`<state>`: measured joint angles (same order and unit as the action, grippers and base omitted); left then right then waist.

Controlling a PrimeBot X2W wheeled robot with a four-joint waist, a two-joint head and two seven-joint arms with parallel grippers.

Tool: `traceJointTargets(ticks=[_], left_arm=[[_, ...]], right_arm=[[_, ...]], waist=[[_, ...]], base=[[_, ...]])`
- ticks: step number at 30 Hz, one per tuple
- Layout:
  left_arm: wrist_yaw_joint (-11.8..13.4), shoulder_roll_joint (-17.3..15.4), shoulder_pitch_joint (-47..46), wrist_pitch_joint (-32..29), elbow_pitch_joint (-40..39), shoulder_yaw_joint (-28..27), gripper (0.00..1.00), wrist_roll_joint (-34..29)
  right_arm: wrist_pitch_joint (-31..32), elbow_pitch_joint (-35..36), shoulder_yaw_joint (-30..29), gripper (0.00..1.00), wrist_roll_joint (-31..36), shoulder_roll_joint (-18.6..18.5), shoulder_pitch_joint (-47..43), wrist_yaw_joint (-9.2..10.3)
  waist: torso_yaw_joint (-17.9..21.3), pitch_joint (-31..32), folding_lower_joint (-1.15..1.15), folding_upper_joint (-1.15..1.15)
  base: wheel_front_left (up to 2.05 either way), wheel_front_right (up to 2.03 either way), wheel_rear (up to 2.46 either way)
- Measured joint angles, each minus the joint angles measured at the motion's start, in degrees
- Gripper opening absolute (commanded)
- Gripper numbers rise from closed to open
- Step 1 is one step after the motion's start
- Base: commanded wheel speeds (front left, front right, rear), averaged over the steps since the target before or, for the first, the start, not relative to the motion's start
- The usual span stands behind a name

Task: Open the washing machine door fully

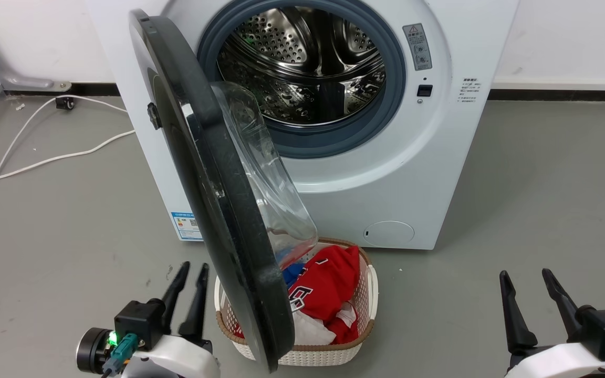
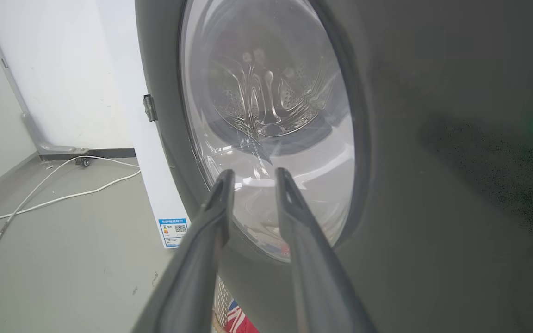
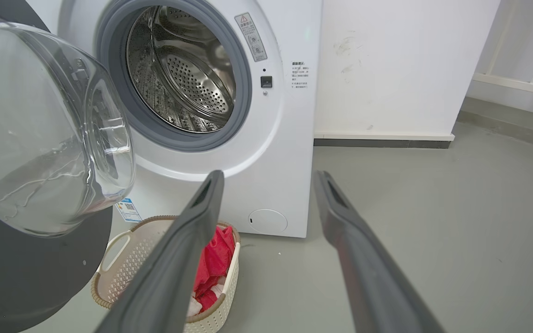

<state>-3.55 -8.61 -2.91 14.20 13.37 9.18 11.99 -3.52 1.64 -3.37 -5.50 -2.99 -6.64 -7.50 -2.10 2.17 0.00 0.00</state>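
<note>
Sticking out from its hinge on the machine's left side, the washing machine door [image 1: 213,210] is sitting about halfway open, hanging over the laundry basket [image 1: 368,294]. The left gripper [image 1: 195,265] is hovering just beside its outer face, fingers slightly apart and holding nothing. The right gripper [image 1: 524,273] is sitting well off to the side, fingers spread wide. Looks like the widening step, so the next move is probably gripping the rim from the outer side.

The washing machine door [image 1: 213,199], black rim around bulging clear glass, stands swung out, perhaps halfway.
</note>
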Motion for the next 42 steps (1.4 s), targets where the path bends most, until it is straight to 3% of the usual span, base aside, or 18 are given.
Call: traceJointTargets(ticks=[11,24,34,42], left_arm=[[2.14,-1.41,-2.61,-0.09,-4.65,-2.82,0.00,1.29],[3.99,-4.19,-11.96,-0.20,-24.77,-5.60,0.00,0.85],[2.53,-0.34,-10.51,-6.13,-37.90,3.56,0.00,2.15],[-0.29,0.89,-5.01,-13.69,-41.05,14.84,0.00,4.63]], right_arm=[[-0.10,-0.01,0.36,1.00,0.01,0.02,0.24,0.00],[-1.01,-0.67,-0.03,1.00,-0.01,0.03,0.50,0.00],[-1.74,-1.34,-0.11,1.00,-0.52,0.03,0.54,0.00],[-1.83,-1.62,-0.13,1.00,-0.58,0.04,0.70,0.00]], waist=[[0.07,-0.08,0.00,0.00],[0.03,0.30,0.00,0.00],[0.03,0.66,0.00,0.00],[-0.29,0.57,0.00,0.00]], base=[[0.00,0.00,0.00],[0.00,0.00,0.00],[0.00,0.00,0.00],[0.00,0.00,0.00]])
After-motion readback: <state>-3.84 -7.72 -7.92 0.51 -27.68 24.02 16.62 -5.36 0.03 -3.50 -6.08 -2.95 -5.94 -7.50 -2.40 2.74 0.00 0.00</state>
